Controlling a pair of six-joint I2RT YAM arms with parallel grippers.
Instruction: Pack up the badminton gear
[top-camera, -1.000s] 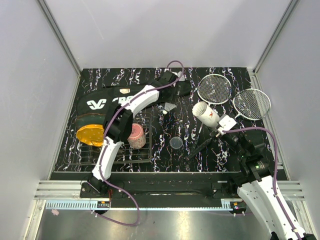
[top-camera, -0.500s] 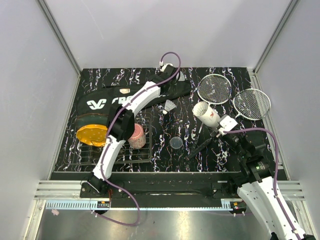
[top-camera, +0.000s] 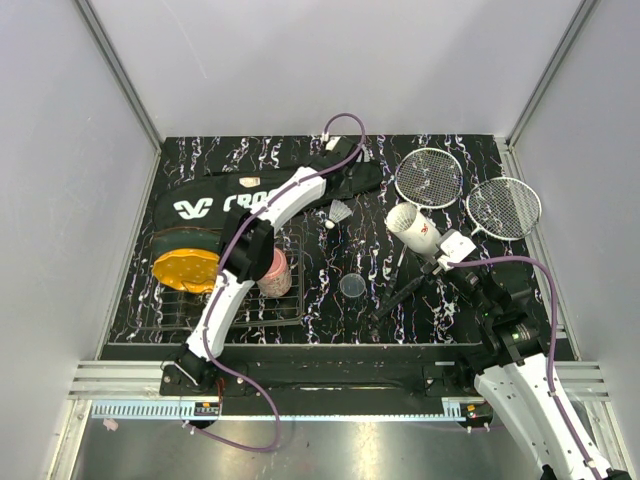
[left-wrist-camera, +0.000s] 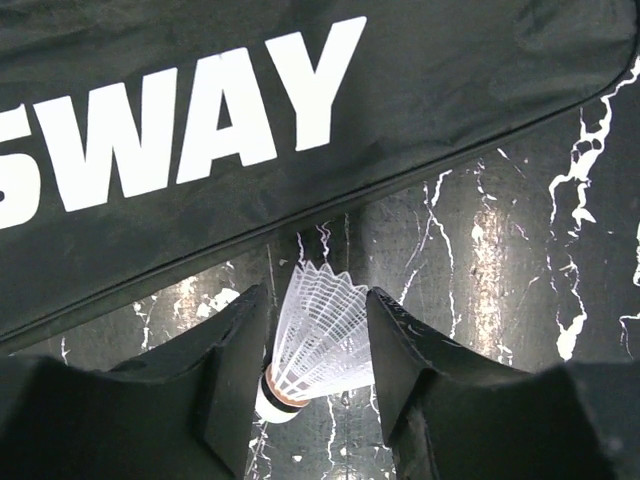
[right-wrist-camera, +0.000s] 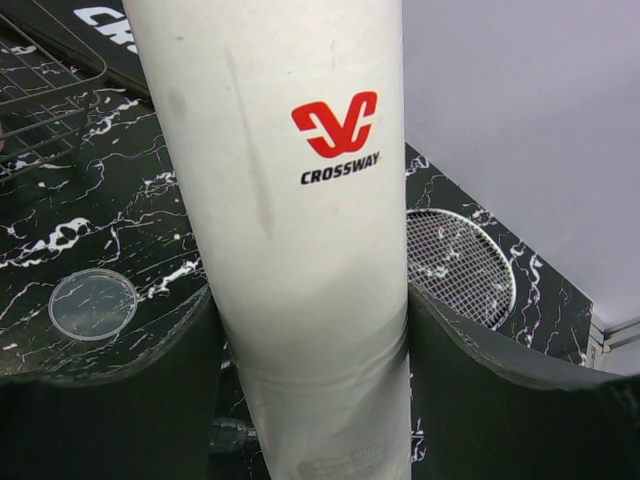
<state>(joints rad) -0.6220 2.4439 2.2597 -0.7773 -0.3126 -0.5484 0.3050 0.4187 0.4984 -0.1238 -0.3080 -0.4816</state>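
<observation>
While your left arm reaches across the marbled black table (top-camera: 330, 310), the scene runs from the yellow-black object (top-camera: 183, 268) at the far left, which overlaps the near edge of the long black "CROSSWAY" bag (top-camera: 200, 205) lying flat along the back. Just right of it, a pink cup (top-camera: 272, 272) stands on a wire rack (top-camera: 290, 295). Past the bag's near edge, a white feather shuttlecock (left-wrist-camera: 318, 335) lies on the table, and your left gripper (left-wrist-camera: 317, 293) brackets it, one finger at each side of the feather skirt; you cannot tell from these views whether the fingers press it or only flank it. A clear round lid (top-camera: 352, 287) rests on the table near the middle. To its right, your right gripper (right-wrist-camera: 308, 300) is clamped on the white tube (right-wrist-camera: 290, 200), fingers against both sides, the tube tilted with its open mouth toward the back left. Two rackets (top-camera: 428, 177) (top-camera: 503, 207) lie at the far right, heads side by side.
</observation>
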